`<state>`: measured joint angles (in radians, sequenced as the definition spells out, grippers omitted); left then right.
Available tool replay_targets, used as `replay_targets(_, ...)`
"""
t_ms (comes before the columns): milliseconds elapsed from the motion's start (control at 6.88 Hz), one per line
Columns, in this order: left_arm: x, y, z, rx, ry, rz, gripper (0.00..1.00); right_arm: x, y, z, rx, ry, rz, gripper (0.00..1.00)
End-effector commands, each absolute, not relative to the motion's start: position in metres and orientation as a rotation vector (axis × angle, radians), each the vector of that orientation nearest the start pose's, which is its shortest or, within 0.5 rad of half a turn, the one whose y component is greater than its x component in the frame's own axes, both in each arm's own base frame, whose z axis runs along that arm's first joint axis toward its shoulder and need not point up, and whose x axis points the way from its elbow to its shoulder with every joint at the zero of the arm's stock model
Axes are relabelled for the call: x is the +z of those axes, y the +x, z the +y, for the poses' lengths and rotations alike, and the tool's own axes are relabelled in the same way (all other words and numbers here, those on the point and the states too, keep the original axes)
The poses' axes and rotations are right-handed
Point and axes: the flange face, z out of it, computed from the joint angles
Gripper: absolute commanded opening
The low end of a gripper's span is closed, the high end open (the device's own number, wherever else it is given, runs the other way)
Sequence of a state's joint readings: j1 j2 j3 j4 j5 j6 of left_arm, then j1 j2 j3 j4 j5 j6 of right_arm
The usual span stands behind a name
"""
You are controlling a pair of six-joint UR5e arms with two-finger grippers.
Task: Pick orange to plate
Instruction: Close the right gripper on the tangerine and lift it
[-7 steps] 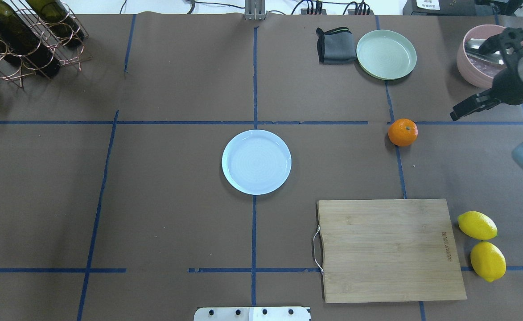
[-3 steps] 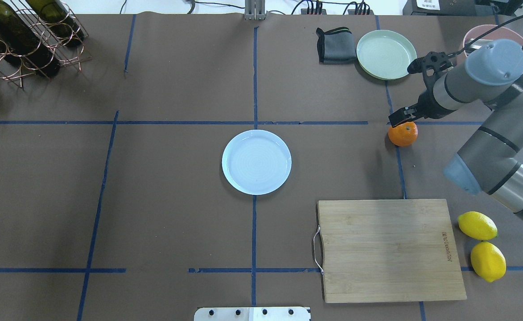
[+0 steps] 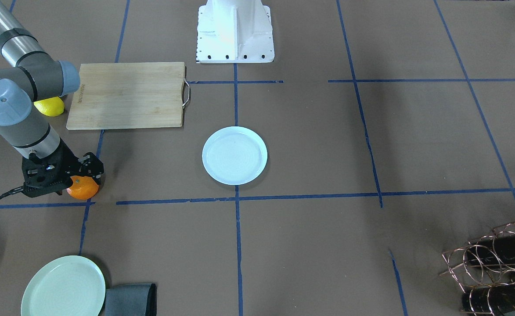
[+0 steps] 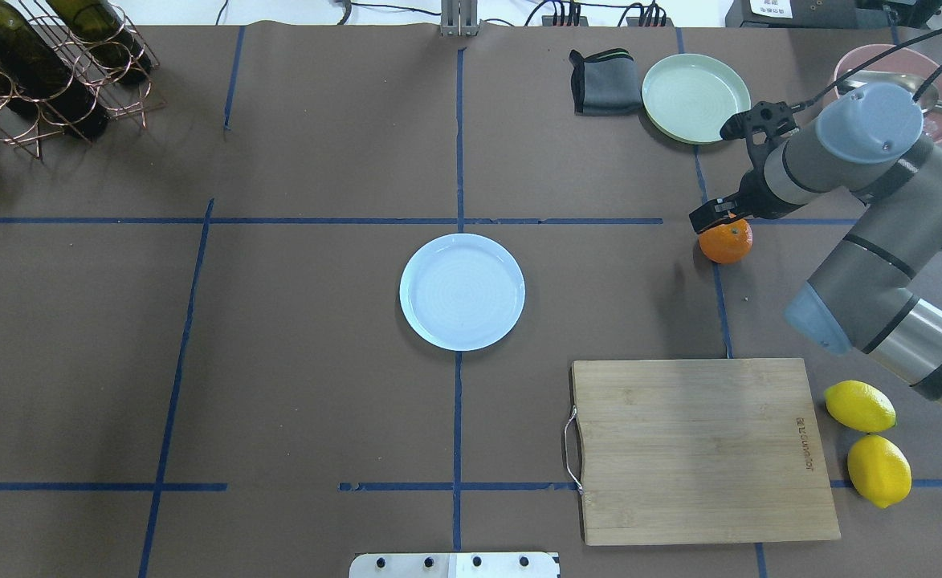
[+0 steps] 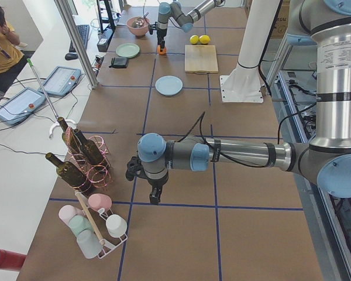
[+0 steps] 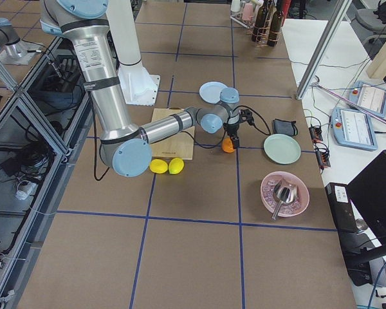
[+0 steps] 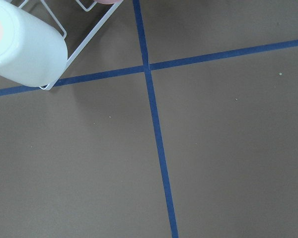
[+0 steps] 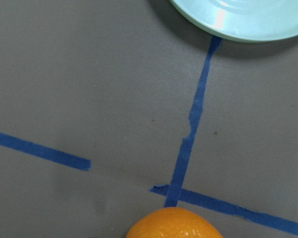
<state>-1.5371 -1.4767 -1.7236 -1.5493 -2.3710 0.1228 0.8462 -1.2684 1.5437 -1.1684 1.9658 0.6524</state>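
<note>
The orange (image 4: 727,245) rests on the brown table at the right, on a blue tape line. My right gripper (image 4: 715,217) hangs just over its far side, open, fingers pointing down; in the front-facing view the black gripper (image 3: 81,174) covers the top of the orange (image 3: 84,189). The right wrist view shows only the top of the orange (image 8: 171,225) at its bottom edge. The pale bluish-white plate (image 4: 462,291) lies empty at the table's middle. My left gripper (image 5: 155,198) hovers well above the table near the cup rack at the far left end; I cannot tell its state.
A mint-green plate (image 4: 695,98) and a folded grey cloth (image 4: 604,80) lie beyond the orange. A pink bowl (image 4: 940,80) stands at the far right. A bamboo cutting board (image 4: 699,449) and two lemons (image 4: 859,405) lie nearer. A bottle rack (image 4: 45,64) fills the far left corner.
My right arm has swung in from the right edge, bringing its gripper leftward over the orange. The orange and the plate have not moved.
</note>
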Motion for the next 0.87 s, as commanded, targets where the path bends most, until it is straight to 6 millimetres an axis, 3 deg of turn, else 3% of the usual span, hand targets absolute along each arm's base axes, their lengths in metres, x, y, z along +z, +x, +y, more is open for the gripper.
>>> replay_targets(0, 0.628, -0.046, -0.455, 0.165, 0.073, 0.799, 1.00, 0.486, -0.364, -0.537, -0.220, 0.261, -0.690, 1.00)
replay_targets(145, 0.629, -0.046, -0.455, 0.163, 0.071, 0.799, 1.00, 0.486, -0.366, -0.535, -0.224, 0.262, -0.690, 1.00)
replay_targets(291, 0.629, -0.046, -0.455, 0.164, 0.071, 0.799, 1.00, 0.479, -0.367, -0.536, -0.222, 0.269, -0.699, 0.45)
replay_targets(436, 0.629, -0.047, -0.455, 0.163, 0.072, 0.799, 1.00, 0.470, -0.371, -0.538, -0.219, 0.275, -0.708, 0.07)
replay_targets(582, 0.629, -0.047, -0.455, 0.163, 0.072, 0.798, 1.00, 0.442, -0.379, -0.546, -0.206, 0.294, -0.732, 0.03)
replay_targets(727, 0.629, -0.048, -0.454, 0.161, 0.071, 0.798, 1.00, 0.398, -0.417, -0.544, -0.147, 0.271, -0.783, 0.04)
